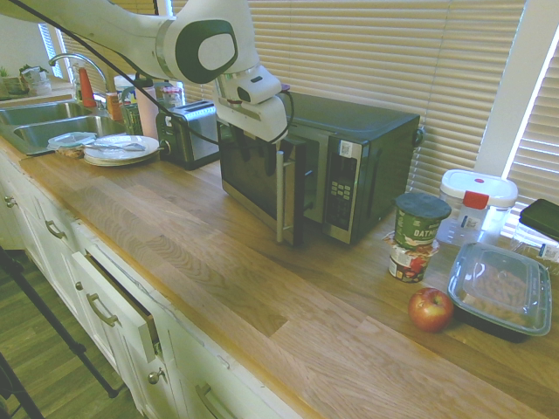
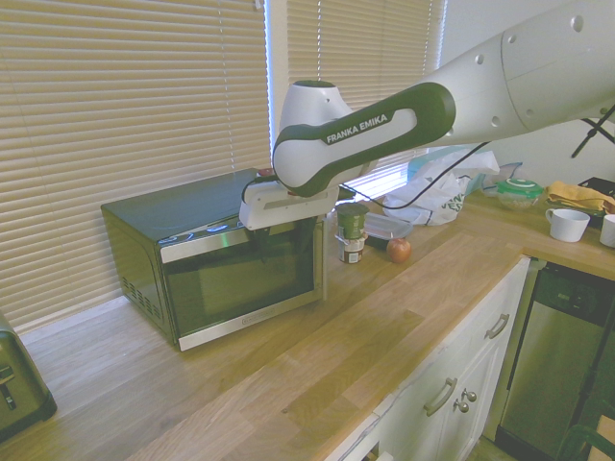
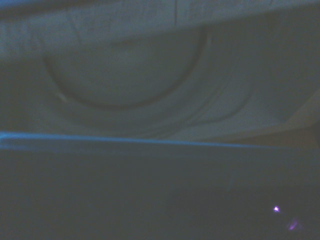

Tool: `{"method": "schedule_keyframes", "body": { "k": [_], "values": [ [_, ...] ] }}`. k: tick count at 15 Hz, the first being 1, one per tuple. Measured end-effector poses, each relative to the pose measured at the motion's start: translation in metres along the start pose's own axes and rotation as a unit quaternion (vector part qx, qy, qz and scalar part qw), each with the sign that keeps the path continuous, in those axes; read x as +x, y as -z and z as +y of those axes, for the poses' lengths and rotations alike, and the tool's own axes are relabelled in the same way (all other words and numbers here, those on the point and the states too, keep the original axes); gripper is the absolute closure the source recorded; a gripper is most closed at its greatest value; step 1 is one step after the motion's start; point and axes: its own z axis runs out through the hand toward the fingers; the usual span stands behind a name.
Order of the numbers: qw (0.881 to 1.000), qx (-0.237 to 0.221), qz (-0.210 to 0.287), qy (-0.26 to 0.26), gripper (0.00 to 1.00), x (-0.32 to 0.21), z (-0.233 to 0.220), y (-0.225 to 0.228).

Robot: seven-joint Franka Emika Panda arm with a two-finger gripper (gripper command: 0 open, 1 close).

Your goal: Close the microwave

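**Door nearly shut, hand pressing from above**

On the wooden surface [image 1: 218, 262], the boxy black and stainless-steel microwave [image 1: 349, 166] stands far back by the blinds, its dark glass door [image 1: 253, 179] slightly ajar. The hand [image 1: 253, 118] meets the door's top edge, apparently pushing; its grip is open.

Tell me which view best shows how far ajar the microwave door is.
First exterior view: the microwave door shows at a slant, with a gap left at its handle side. The second exterior view sees the door face-on, hiding the gap. The wrist view is a dark blur.

Toaster [image 1: 190, 131] left of microwave [image 1: 349, 166], apple [image 1: 431, 308] right
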Motion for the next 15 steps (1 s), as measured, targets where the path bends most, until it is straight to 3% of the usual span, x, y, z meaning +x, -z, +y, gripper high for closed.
{"method": "schedule_keyframes", "body": {
  "k": [9,15],
  "values": [
    [0.999,0.000,0.020,-0.049,0.00,0.017,-0.031,-0.023],
    [0.999,0.027,0.010,-0.041,0.00,-0.006,0.000,-0.013]
  ]
}}
